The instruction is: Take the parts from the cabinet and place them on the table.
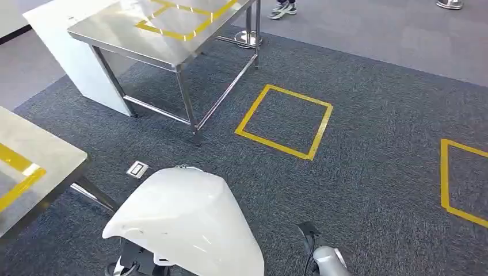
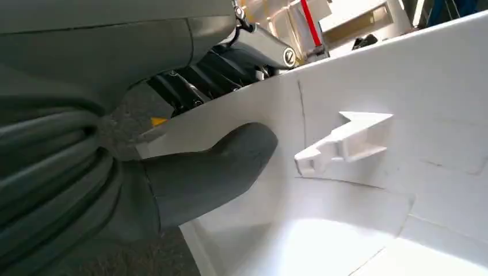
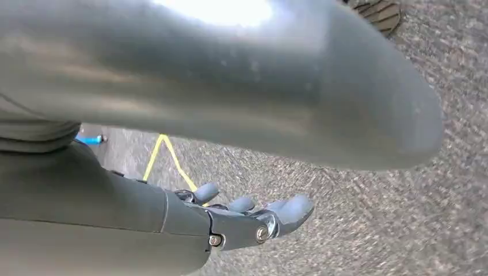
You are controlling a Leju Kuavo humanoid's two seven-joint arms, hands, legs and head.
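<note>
White moulded part (image 2: pixel 368 144) pinched at its edge by the left hand (image 2: pixel 172 172), thumb pressed inside the shell, dark fingers behind it, open carpet (image 1: pixel 357 190) ahead, steel table (image 1: pixel 167 29) well beyond, right hand (image 3: pixel 253 221) hung empty, fingers loosely apart.

My grey left hand (image 2: pixel 190 178) grips a plain glossy white part (image 1: pixel 184 221) over dark grey speckled carpet (image 1: pixel 357 172) marked with yellow tape squares (image 1: pixel 285 122), near a shiny steel table (image 1: pixel 167 29) bearing yellow tape too.
</note>
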